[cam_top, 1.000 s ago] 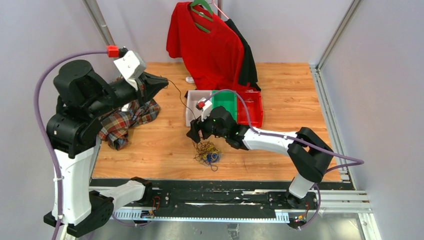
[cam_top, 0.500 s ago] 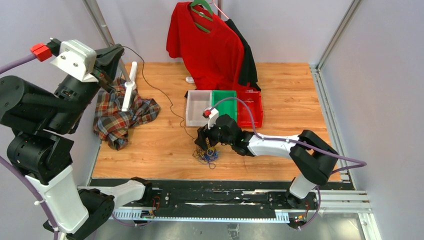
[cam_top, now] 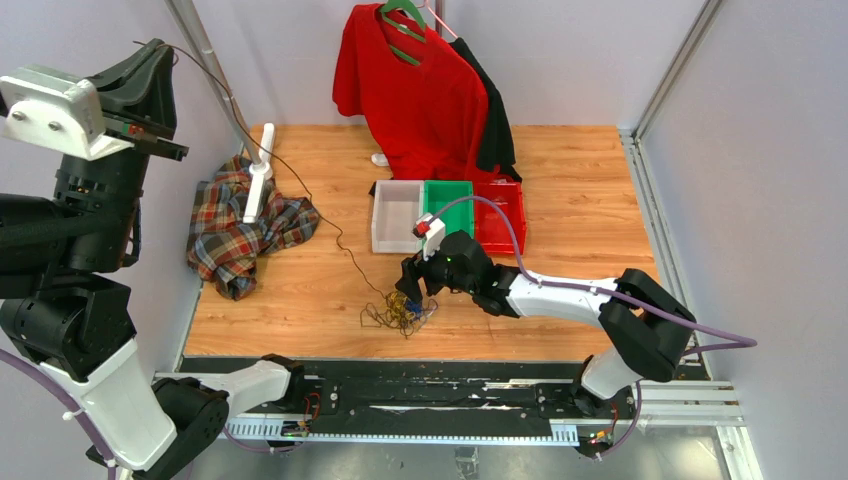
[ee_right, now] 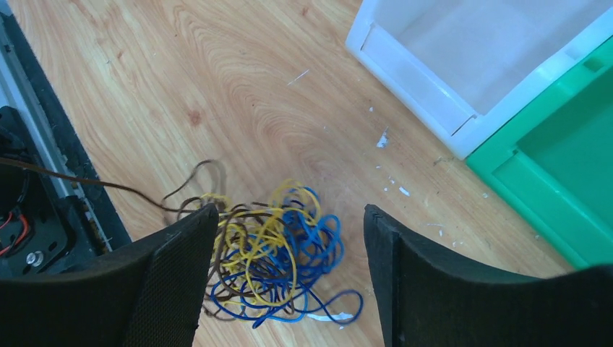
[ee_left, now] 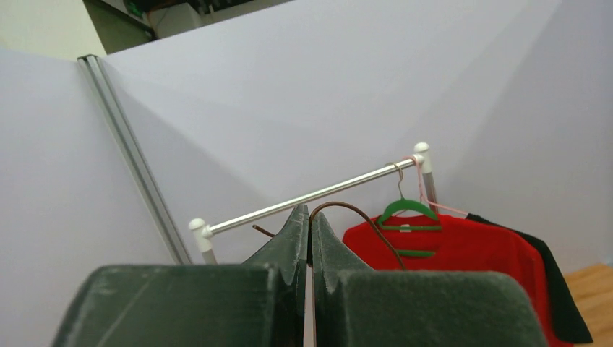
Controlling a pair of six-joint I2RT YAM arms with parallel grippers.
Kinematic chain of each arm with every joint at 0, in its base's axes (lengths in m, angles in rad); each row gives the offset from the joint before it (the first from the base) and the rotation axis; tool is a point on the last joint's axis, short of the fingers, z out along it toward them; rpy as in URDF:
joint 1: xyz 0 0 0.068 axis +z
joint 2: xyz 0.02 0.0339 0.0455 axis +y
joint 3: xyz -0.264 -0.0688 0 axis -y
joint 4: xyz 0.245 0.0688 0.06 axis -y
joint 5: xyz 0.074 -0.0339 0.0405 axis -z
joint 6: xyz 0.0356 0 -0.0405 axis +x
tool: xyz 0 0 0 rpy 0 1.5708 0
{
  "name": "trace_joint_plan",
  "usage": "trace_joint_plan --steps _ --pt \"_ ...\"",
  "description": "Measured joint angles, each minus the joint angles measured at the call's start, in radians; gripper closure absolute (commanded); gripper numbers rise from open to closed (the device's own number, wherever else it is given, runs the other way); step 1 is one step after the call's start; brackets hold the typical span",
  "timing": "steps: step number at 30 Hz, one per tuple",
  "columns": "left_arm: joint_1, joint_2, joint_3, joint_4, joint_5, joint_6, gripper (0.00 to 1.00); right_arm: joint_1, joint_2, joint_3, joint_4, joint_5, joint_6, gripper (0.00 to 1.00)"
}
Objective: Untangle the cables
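Note:
The cables lie as a small tangle of blue, yellow and dark brown loops near the table's front edge; the right wrist view shows the tangle close up. One dark brown strand runs slack from the tangle up and to the left. It ends in my left gripper, which is raised high at the far left. In the left wrist view that gripper is shut on the brown strand, which arcs out at its tips. My right gripper stands open just above the tangle, with one finger on each side and not holding it.
White, green and red bins sit just behind the right gripper. A plaid cloth with a white stand lies at the left. A red shirt hangs on a rail at the back.
My left arm has swung up and to the left, drawing the brown strand out long but still slack. The tangle has loosened and slid slightly left. The right gripper came lower, still open.

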Motion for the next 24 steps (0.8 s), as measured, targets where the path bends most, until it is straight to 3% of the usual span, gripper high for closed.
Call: trace_joint_plan --steps 11,16,18,22,24 --pt "0.000 -0.004 -0.057 0.040 0.015 -0.009 1.00 0.117 0.059 0.248 -0.069 -0.036 -0.096 0.25" --pt "0.000 0.002 -0.088 0.037 0.015 0.020 1.00 0.144 0.114 0.289 -0.082 -0.090 -0.116 0.29" --pt "0.000 -0.002 -0.105 0.036 0.019 0.021 1.00 0.148 0.152 0.319 -0.100 -0.102 -0.122 0.41" --pt "0.000 -0.014 -0.140 0.028 0.023 0.023 0.99 0.153 0.228 0.408 -0.151 -0.082 -0.132 0.88" --pt "0.000 -0.026 -0.158 0.022 0.021 0.024 0.99 0.153 0.240 0.430 -0.164 -0.068 -0.134 0.99"
